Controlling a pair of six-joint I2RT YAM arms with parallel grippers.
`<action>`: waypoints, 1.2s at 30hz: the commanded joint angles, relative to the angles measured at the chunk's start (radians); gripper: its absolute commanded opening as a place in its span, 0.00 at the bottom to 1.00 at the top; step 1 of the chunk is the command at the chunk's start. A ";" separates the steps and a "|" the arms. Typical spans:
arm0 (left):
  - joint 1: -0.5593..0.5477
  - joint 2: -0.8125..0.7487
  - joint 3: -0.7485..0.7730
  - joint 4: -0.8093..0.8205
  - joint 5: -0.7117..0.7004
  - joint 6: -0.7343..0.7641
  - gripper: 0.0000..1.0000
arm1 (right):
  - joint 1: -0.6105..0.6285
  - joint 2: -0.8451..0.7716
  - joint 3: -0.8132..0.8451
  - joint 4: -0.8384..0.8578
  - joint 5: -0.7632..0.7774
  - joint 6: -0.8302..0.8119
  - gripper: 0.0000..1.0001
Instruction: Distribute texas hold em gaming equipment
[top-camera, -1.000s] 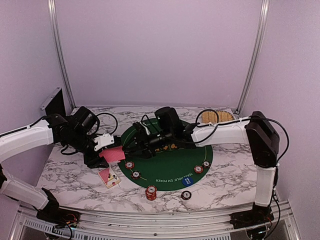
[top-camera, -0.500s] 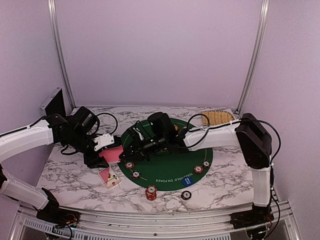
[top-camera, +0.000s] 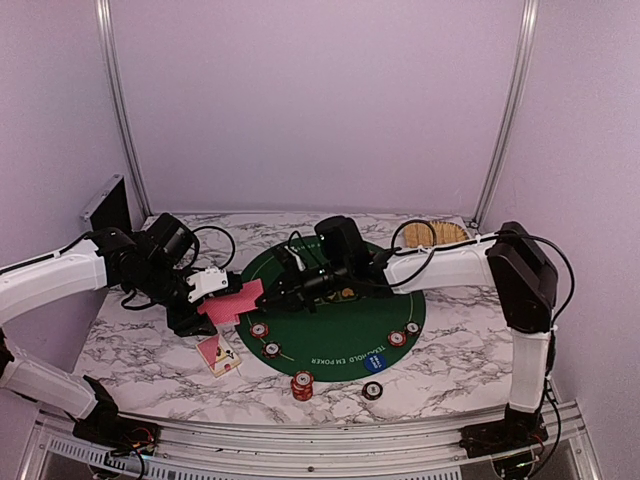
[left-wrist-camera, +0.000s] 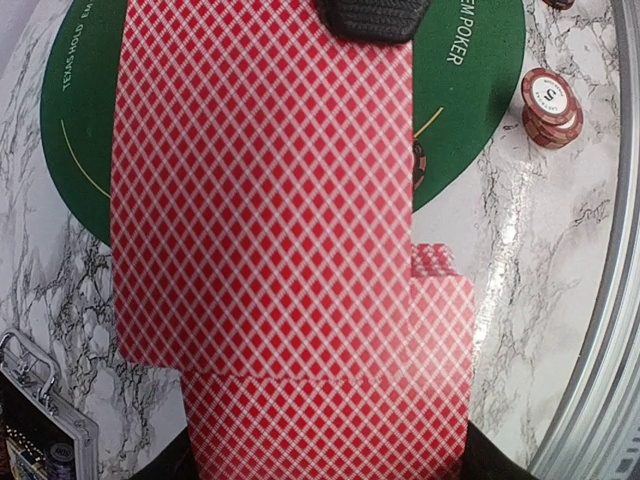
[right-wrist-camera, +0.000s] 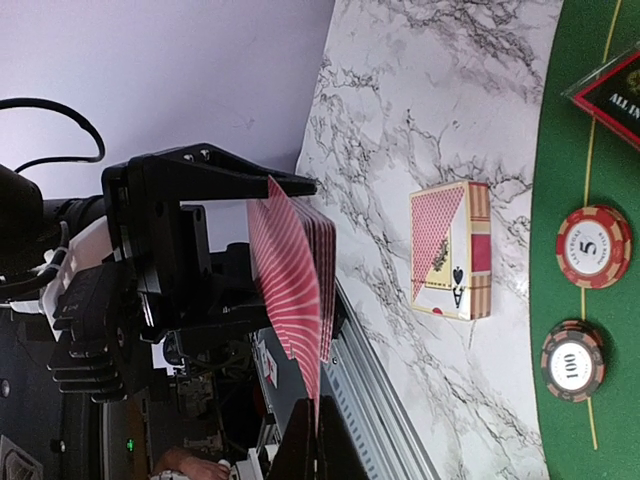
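On the table (top-camera: 130, 345), card box (top-camera: 218, 356) lies left of the mat (top-camera: 340, 325), chip stack (top-camera: 302, 384) before it.

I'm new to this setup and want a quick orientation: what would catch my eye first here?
Mid-air at the table's left, the left gripper clamps a stack of red-backed playing cards while the right gripper pinches the top card. Beside them lies a round green poker mat with poker chips along its near edge.

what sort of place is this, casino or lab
Probably a lab test booth, not a casino: plain lilac walls with metal rails, two robot arms at a marble-look table, and a small green poker mat.
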 joint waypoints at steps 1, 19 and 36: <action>0.002 -0.009 -0.005 -0.023 -0.006 -0.005 0.00 | -0.039 -0.045 -0.004 -0.057 0.005 -0.058 0.00; 0.002 -0.017 -0.008 -0.045 -0.002 -0.008 0.00 | -0.173 0.285 0.322 -0.155 -0.002 -0.115 0.00; 0.002 -0.007 -0.005 -0.047 0.019 -0.006 0.00 | -0.154 0.525 0.560 -0.154 0.054 -0.029 0.09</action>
